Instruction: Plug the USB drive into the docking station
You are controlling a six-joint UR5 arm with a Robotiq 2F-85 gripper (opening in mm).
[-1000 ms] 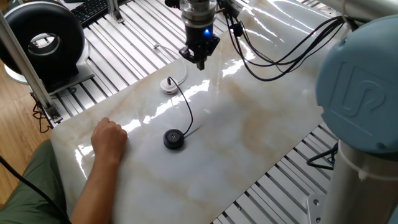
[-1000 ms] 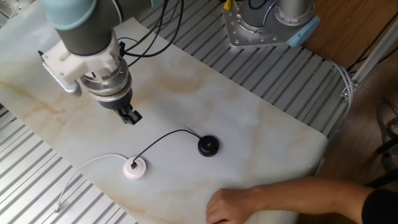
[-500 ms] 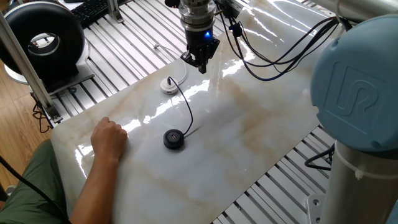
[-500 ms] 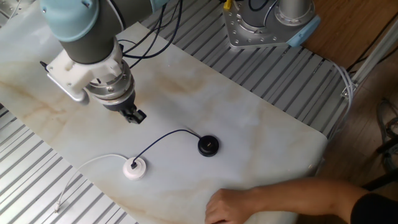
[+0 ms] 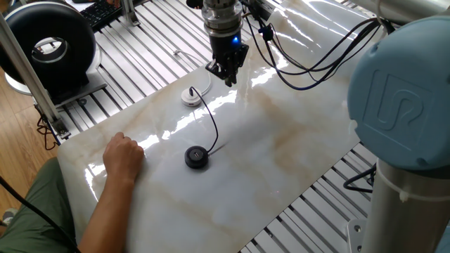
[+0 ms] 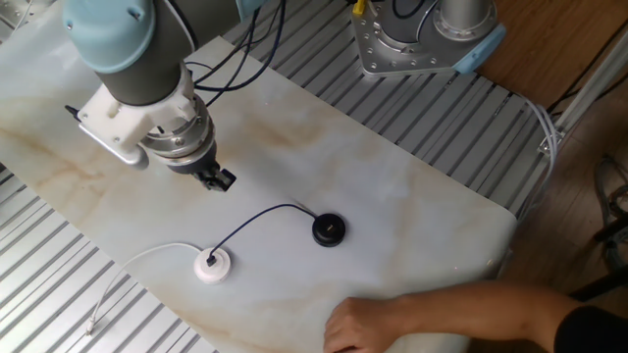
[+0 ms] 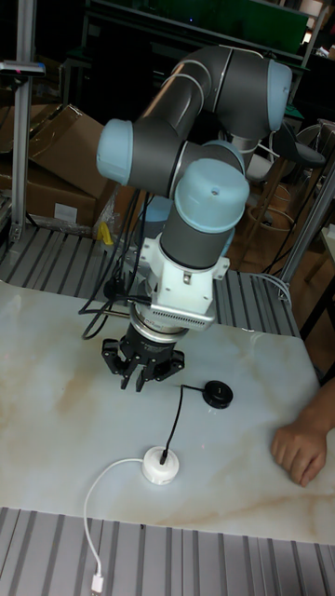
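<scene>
One fixed view: gripper [image 5: 228, 76] hangs above the marble table [image 5: 281, 154], fingers close together, nothing between them as far as can be seen. White docking station [image 5: 190, 96] lies near it on the table, USB drive [image 5: 193, 91] standing in its top. Black cable [image 5: 212, 119] arcs to the black puck [image 5: 197, 156]. A person's hand [image 5: 124, 156] rests on the table near the puck. Black fan [image 5: 48, 43] sits off the table edge.

The other fixed view: gripper [image 6: 218, 180] above bare marble, well apart from the docking station [image 6: 212, 265]; drive [image 6: 210, 260] in it; white cord [image 6: 137, 270] trails to the slatted frame [image 6: 59, 294]. Puck [image 6: 329, 229] beside, hand [image 6: 368, 324] at the bottom.

Tall fixed view: gripper [image 7: 142, 368] empty, whether its jaws meet can't be told; docking station [image 7: 160, 466] below it with the drive [image 7: 164, 455] upright in it.
</scene>
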